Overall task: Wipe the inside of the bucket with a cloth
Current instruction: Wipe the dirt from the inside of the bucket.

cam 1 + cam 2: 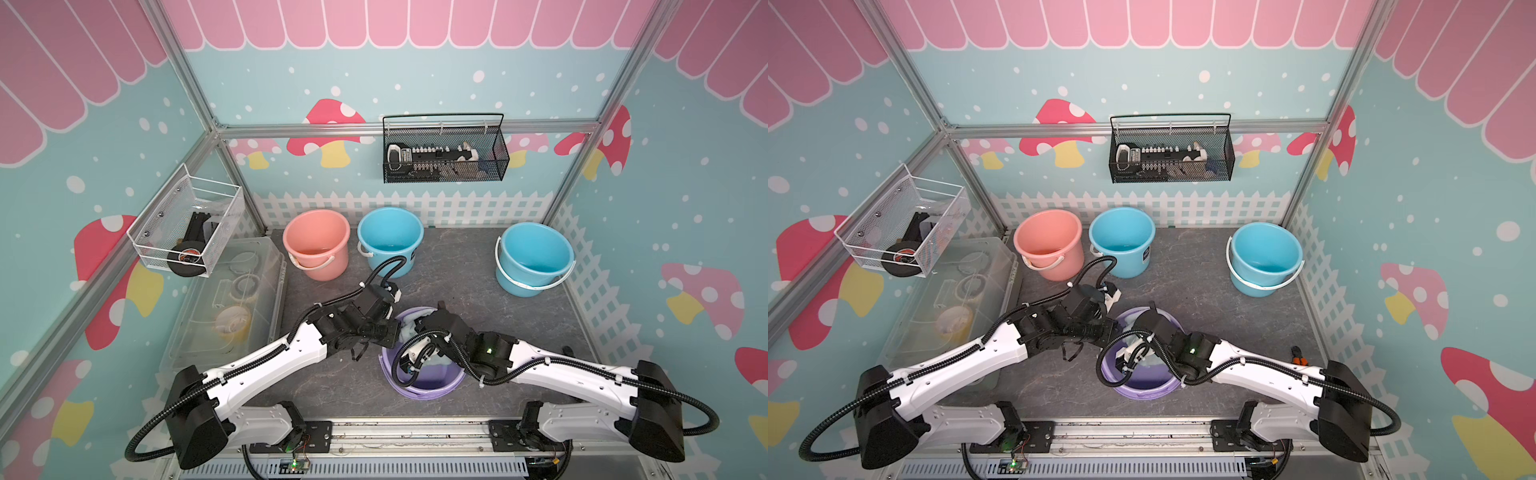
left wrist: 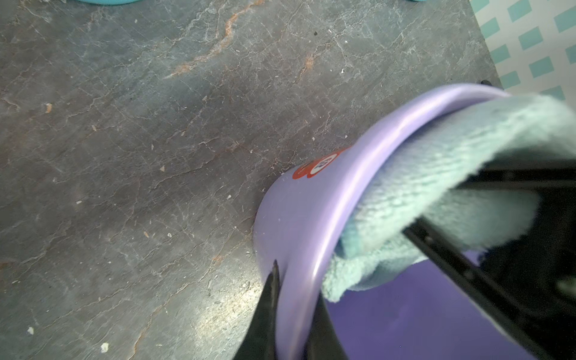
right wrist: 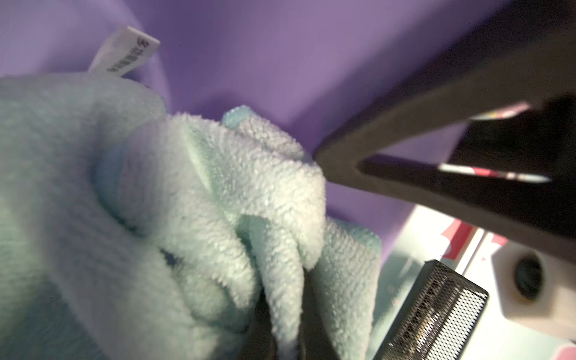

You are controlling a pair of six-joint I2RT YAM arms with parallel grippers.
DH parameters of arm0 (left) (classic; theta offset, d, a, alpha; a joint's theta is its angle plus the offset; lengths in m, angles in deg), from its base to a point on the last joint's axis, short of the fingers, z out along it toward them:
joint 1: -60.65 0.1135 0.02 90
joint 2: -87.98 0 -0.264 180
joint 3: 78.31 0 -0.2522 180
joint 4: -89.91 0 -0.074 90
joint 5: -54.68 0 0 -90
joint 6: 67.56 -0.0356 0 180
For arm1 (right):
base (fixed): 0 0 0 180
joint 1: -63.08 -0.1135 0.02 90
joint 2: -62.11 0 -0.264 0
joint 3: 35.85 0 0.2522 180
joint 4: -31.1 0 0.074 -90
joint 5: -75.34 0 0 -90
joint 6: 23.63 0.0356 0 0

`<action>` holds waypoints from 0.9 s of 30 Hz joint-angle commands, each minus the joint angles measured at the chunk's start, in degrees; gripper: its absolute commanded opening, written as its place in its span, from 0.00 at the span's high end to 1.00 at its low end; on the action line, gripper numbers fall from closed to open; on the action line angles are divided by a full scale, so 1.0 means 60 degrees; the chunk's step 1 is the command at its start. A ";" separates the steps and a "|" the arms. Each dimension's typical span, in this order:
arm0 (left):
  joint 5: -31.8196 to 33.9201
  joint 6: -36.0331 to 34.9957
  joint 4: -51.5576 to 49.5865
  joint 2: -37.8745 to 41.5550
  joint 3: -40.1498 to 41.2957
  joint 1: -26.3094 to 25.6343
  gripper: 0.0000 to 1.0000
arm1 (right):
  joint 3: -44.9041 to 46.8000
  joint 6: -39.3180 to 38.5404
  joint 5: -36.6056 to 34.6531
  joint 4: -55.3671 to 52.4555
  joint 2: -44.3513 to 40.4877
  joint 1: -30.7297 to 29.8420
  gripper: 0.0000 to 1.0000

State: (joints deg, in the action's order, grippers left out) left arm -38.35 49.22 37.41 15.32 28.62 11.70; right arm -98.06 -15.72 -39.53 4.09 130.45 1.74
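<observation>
Inside purple bucket (image 2: 296, 218) — right jaws clamp cloth (image 3: 187, 202) (fluffy, aqua); left jaws pinch rim.

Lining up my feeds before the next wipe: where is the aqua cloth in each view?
Top view: cloth inside the purple bucket, low centre.
Top view: cloth there too, by the far rim.
Left wrist: cloth pressed just inside the rim.
Right wrist: cloth bunched against the purple inner wall.
Shared landmark: the purple bucket.

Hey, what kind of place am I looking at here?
Probably a staged robot test booth: aluminium frame around printed mushroom wallpaper, a left arm and right arm mounted on a rail, and a purple bucket with the cloth inside.
</observation>
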 commanded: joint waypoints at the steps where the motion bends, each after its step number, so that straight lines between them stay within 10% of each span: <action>1: -0.0210 -0.0077 -0.0276 0.0000 -0.0282 -0.0176 1.00 | -0.0016 -0.0508 -0.0580 -0.0050 -0.0285 -0.0074 0.90; 20: 0.0188 -0.0219 -0.0317 0.0615 -0.0312 -0.0478 1.00 | 0.0650 0.0550 0.0747 0.1517 0.2993 0.0211 0.92; 27: 0.0734 -0.0186 -0.0563 0.0773 -0.0441 -0.0499 1.00 | -0.0134 0.1952 0.0096 -0.1639 0.3734 0.0563 0.91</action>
State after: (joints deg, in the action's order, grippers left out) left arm -34.30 47.49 34.22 18.01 27.87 9.50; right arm -96.74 -9.27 -35.20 4.87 151.63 4.43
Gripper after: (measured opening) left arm 0.100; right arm 0.088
